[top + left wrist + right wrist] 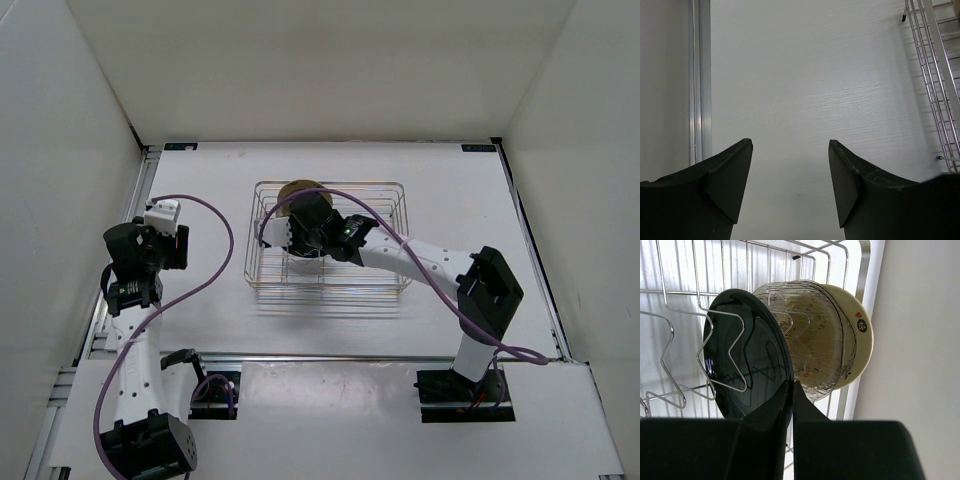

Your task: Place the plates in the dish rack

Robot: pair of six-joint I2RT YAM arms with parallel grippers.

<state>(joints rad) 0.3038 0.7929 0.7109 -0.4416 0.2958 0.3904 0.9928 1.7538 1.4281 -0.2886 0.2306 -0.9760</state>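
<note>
The shiny black round plate (747,355) stands in the silver wire dish rack (385,255) beside the see-through speckled plate (812,345) and the tan-yellow plate (860,340); the right gripper (792,390) is closed on its rim. The left gripper (790,185) is open and empty; I cannot see a fourth plate, so little seems left.

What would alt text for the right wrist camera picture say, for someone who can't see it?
A glossy black plate stands on edge among the wire prongs of a chrome dish rack, with the shut claw at its lower rim. Behind it stand a translucent speckled plate and a cream plate.
</note>
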